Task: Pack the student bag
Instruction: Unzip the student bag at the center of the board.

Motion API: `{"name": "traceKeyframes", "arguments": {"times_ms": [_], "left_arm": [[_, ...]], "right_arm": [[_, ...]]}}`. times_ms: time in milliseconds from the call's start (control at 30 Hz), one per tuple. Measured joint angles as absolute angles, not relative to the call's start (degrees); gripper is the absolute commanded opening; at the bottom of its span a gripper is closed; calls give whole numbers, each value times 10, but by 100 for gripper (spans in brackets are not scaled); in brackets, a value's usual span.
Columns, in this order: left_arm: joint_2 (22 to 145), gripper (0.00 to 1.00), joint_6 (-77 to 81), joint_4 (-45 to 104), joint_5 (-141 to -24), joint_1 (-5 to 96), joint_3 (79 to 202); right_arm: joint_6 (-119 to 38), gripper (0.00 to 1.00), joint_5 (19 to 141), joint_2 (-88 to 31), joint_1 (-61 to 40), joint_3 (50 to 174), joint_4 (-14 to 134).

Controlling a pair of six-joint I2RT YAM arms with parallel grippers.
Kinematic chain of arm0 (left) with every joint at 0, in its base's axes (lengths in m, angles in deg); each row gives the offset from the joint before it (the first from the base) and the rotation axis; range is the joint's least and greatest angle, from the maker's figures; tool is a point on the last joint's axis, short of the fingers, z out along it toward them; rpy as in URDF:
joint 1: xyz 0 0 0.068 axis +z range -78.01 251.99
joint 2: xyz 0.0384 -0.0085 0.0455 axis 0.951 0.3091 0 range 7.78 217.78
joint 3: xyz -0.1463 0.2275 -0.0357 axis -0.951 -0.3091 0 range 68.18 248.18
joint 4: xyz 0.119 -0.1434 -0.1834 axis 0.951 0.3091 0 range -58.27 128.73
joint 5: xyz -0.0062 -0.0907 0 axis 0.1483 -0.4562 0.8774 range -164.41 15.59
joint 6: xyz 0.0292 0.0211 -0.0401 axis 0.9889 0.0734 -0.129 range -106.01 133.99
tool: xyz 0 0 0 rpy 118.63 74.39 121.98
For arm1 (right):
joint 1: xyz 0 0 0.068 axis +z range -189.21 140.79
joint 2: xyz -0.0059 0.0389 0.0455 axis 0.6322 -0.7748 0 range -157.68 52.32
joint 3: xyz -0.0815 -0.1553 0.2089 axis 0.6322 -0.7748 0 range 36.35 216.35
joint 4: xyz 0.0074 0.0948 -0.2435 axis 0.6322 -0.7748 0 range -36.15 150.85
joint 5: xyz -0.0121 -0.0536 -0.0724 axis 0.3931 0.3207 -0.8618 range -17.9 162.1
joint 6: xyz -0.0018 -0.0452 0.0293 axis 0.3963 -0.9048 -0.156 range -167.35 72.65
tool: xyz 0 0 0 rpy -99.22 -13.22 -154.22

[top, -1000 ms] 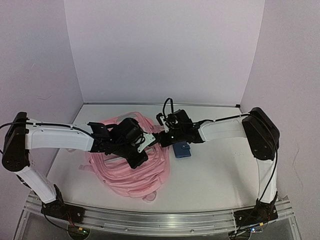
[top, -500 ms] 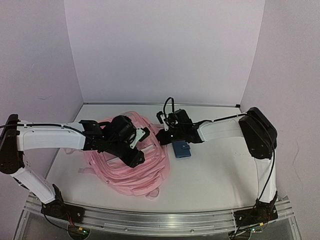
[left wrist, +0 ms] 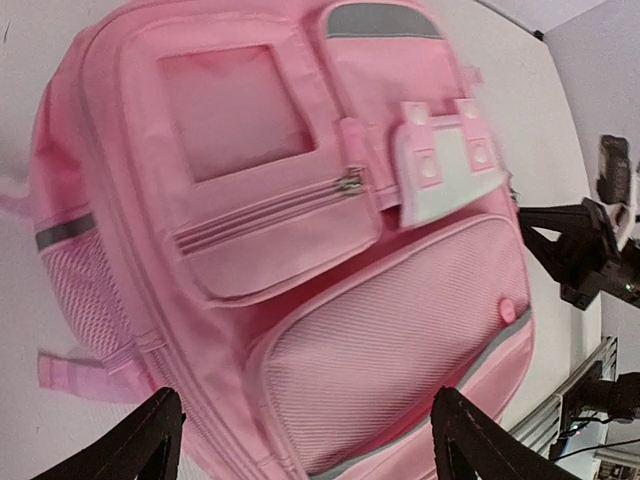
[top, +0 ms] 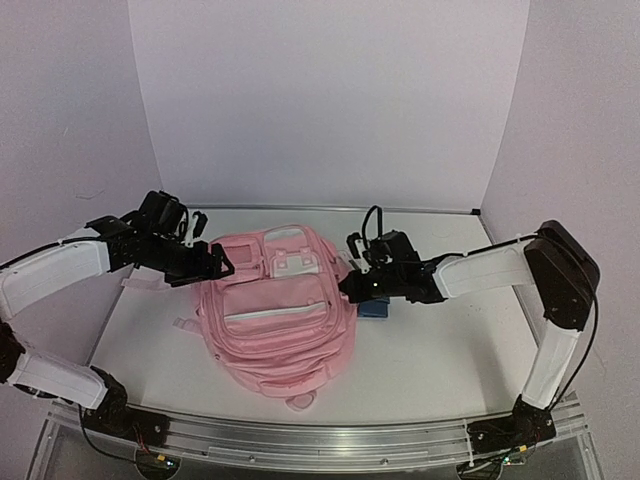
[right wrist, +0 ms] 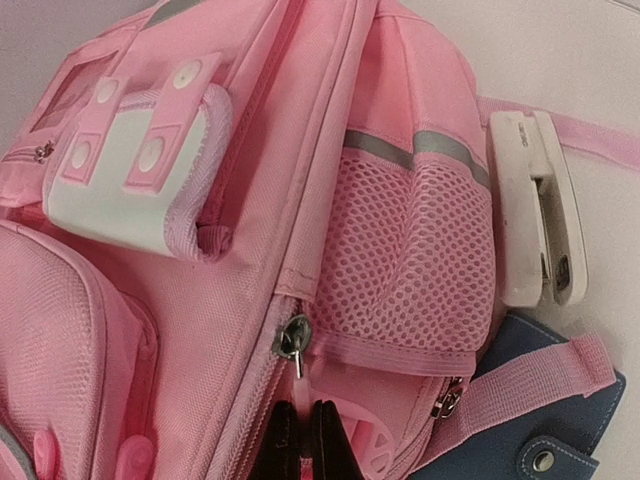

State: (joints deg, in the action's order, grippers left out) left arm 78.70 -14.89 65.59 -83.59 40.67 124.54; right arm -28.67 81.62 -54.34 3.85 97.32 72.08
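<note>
the student bag (top: pixel 280 320) lies front-up on the table (top: pixel 450 350). above its left edge the left gripper (left wrist: pixel 300 425) hangs released; at its right-side zip the right gripper (right wrist: pixel 303 440) is clenched tight.

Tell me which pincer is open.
The left pincer: its fingers stand wide apart over the student bag, holding nothing. The right pincer has its fingers pressed together at the bag's edge.

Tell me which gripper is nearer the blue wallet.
Right. The right gripper sits beside the blue wallet at the edge of the student bag; the left gripper hovers across it.
</note>
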Motion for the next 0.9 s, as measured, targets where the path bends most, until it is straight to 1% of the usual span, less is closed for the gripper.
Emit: {"name": "traceKeyframes", "arguments": {"times_ms": [200,233,267,367,433,533,567,667,733,833,900], "left_arm": [[827,87,-161,656,-885,453,1207],[831,87,-161,651,-893,459,1198],[833,87,-161,646,-900,464,1191],[843,87,-162,631,-915,476,1180],[852,85,-162,619,-923,481,1179],[870,77,-161,597,-930,489,1178],[877,71,-160,590,-933,492,1177],[892,62,-162,565,-945,505,1164],[901,60,-163,552,-952,512,1155],[910,59,-165,536,-960,516,1150],[917,55,-165,525,-962,516,1149]], "right_arm": [[-257,0,816,-464,39,883,725],[-255,2,817,-451,40,870,725],[-253,8,818,-438,43,857,724],[-249,45,824,-401,49,830,717],[-248,63,829,-376,52,824,706],[-253,76,836,-332,52,826,695],[-254,78,838,-320,53,828,692],[-252,86,849,-301,53,850,682],[-246,89,858,-301,53,868,680],[-230,90,872,-314,54,889,678],[-220,90,881,-336,57,901,679]]}}
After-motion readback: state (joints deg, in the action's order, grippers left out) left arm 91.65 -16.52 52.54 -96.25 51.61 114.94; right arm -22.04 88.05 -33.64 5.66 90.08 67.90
